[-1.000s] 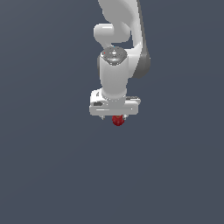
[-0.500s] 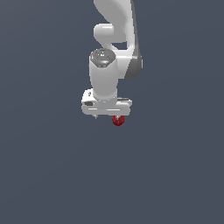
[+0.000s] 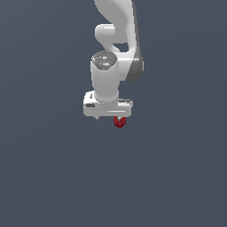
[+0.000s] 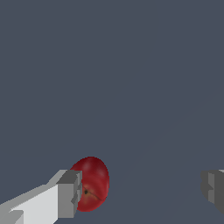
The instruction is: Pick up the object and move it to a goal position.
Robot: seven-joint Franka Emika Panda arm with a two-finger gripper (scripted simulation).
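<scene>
Trouble could come if the gripper [image 4: 140, 192] shuts now; its fingers [image 4: 68, 194] are wide apart, holding nothing; the red object [image 4: 92, 183] sits right by one finger, not in the middle, so it might get pushed away.

Work surface [image 3: 48, 177]: a flat, uniform dark slate-grey plane, matte, without seams, edges or markings in either view; it fills the whole background of the exterior view and of the wrist view [image 4: 131, 65]. Items on it: one, the object [image 3: 119, 122], a small glossy dark-red rounded lump, seen in the exterior view just under the white arm's lower end; whether it rests on the plane or is clear of it cannot be told. In the wrist view the object [image 4: 92, 184] shows a small dark dimple.
</scene>
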